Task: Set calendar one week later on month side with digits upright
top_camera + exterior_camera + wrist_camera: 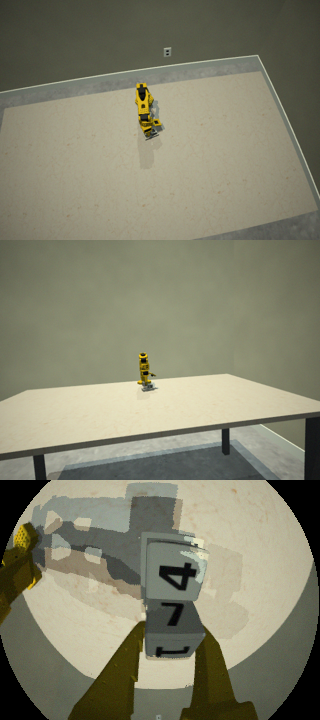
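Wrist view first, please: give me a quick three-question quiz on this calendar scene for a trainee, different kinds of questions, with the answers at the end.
1. True or false: the gripper is open and holds nothing.
2. In the wrist view, which digit shows on the top face of the cube between the fingers? A) 7 B) 2 C) 9
3. Fill in: the other cube, lying just beyond the held one, shows the digit ___ on top.

Key
1. False. It is shut on a cube.
2. A. A 7 shows on top, and the side face toward the camera seems to bear a 1.
3. 4. It lies on its side as the wrist camera sees it.
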Robot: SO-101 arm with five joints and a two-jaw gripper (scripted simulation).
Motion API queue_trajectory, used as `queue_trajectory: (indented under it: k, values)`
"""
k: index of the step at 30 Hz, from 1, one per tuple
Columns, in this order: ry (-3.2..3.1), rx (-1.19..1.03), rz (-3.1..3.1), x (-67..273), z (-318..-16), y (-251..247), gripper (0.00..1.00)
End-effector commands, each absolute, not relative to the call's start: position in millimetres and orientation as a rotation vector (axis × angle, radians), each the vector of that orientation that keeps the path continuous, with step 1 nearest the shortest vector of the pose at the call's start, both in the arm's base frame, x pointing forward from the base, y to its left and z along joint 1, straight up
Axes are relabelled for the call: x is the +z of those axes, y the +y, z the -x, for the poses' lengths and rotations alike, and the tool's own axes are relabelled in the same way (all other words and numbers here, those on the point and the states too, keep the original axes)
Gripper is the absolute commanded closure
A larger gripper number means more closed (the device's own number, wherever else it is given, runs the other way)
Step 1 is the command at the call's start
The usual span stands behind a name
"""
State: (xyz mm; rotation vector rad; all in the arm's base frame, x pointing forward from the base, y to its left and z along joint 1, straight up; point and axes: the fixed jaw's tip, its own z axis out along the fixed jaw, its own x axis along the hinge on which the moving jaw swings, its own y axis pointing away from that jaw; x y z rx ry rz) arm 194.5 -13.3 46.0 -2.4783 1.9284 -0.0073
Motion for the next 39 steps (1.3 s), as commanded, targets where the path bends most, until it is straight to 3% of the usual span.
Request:
queue_trajectory:
  k: [1,39]
  values:
    - [1.886,-0.077,2.469,54,-199,-12,1.0]
    - [1.886,-0.077,2.468,40,-199,-12,1.0]
